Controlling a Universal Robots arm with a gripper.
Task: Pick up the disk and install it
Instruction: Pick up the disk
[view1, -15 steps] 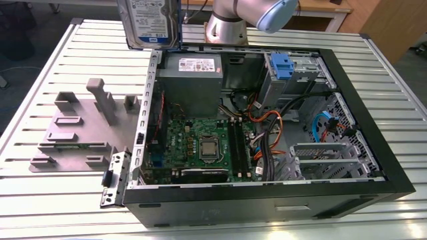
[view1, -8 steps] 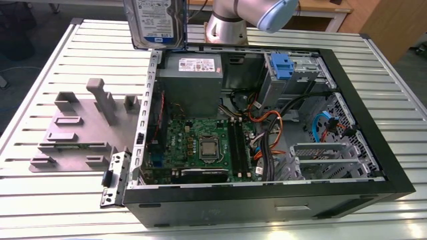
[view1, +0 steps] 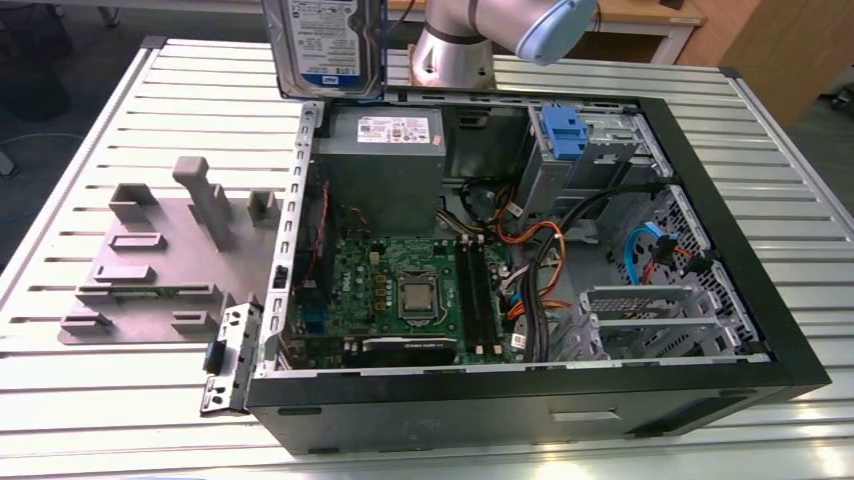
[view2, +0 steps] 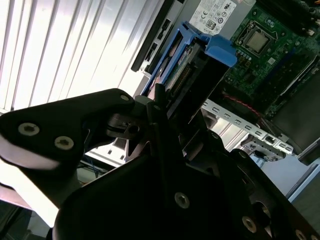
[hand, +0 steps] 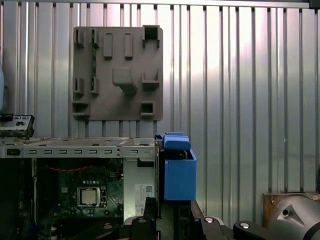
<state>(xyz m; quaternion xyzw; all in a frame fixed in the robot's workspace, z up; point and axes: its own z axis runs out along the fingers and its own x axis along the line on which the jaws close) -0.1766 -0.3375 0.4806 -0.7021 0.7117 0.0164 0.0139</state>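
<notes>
Gripping one disk (view1: 324, 45) upright, fingers (view2: 161, 125) clamped on it, near one open computer case (view1: 441, 410).

Disk (view1: 320, 45): silver metal, blue plastic frame. Table (view1: 80, 130): ribbed pale metal. Fixture plate (view1: 140, 265): matt grey.

The exterior view looks steeply down on the case (view1: 534, 400) and desk (view1: 120, 400). The first wrist view faces straight down from high; the second wrist view peers close past the tool (view2: 167, 102). All three share the motherboard (view1: 400, 270).
</notes>
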